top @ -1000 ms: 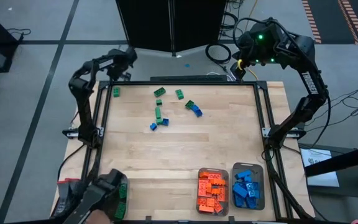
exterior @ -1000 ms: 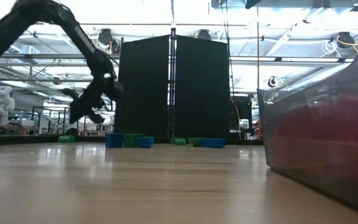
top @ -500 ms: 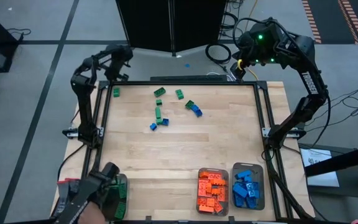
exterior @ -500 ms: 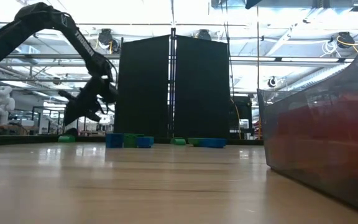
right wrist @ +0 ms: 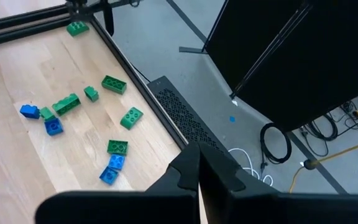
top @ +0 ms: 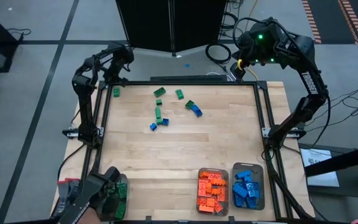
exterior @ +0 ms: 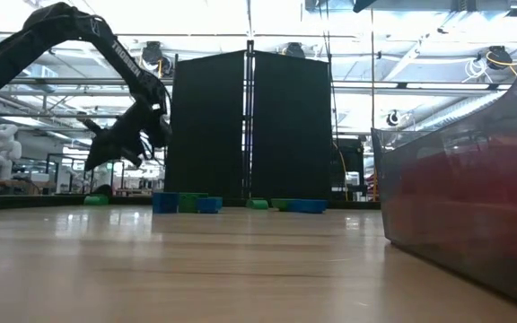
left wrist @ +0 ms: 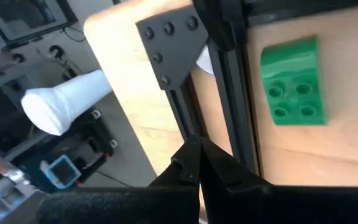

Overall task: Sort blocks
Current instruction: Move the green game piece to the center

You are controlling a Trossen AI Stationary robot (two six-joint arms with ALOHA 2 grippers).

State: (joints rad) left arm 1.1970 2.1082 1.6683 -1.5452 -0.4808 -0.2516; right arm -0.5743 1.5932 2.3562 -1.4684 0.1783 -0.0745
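Note:
Several loose green and blue blocks lie flat on the far half of the table: a cluster, a green-and-blue pair, and one green block alone in the far left corner. In the low view they form a row. My left gripper hangs shut and empty above the frame's far left corner, beside that lone green block. My right gripper is shut and waits, raised, beyond the far right corner.
Near the table's front edge stand a tray of orange blocks, a tray of blue blocks and, at the left, a tray of green blocks partly covered by a black robot arm. A black frame borders the table.
My left gripper has risen a little and drifted toward the table's front edge, staying shut over the far left corner. The black robot arm at the green tray has shifted slightly. No block has moved.

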